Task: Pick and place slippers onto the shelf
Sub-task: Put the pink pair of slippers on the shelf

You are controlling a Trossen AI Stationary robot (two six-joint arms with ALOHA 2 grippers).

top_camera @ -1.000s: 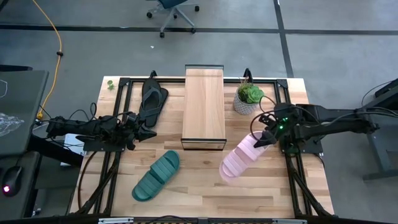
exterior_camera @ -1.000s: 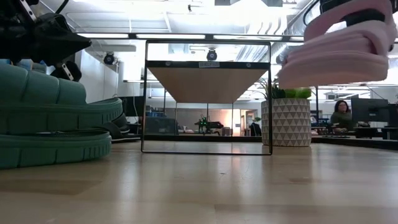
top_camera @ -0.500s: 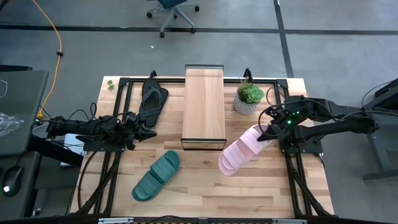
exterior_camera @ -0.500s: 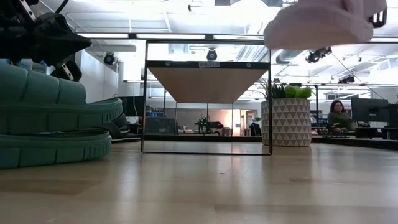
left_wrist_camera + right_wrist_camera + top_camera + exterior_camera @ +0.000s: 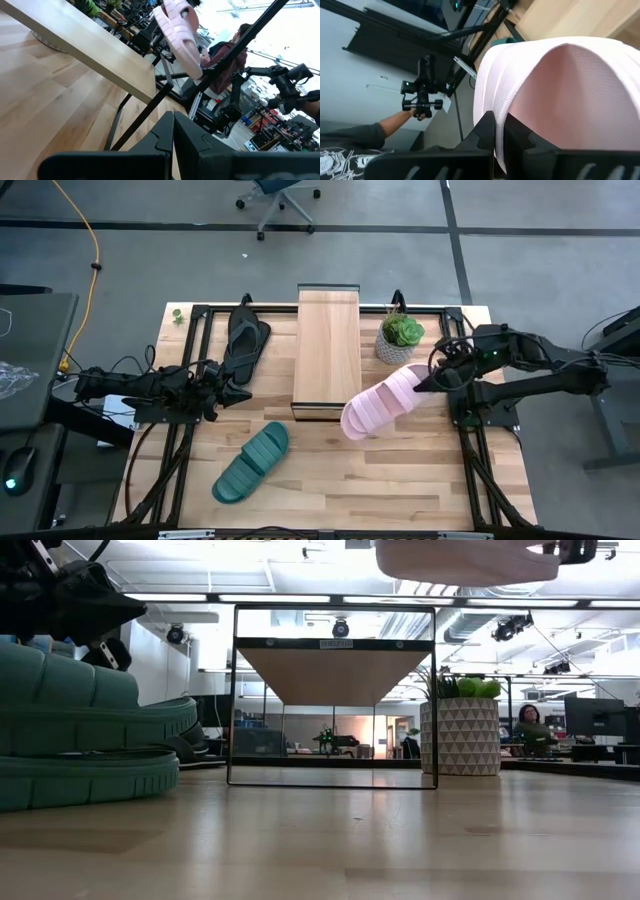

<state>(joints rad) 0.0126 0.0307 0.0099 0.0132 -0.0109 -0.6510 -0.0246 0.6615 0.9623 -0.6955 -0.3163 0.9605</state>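
**First slipper airborne, shelf bare**

The right end effector point(image 5: 428, 383) pinches the pink slide point(image 5: 380, 402) by one end and holds it off the bench point(image 5: 400, 480), just right of the shelf's point(image 5: 328, 340) near end. Nothing sits on the shelf. The teal slide point(image 5: 250, 462) lies at near left, the black flip-flop point(image 5: 245, 340) left of the shelf. The left end effector point(image 5: 236, 393) waits there, pressed together and empty. All three placements remain.
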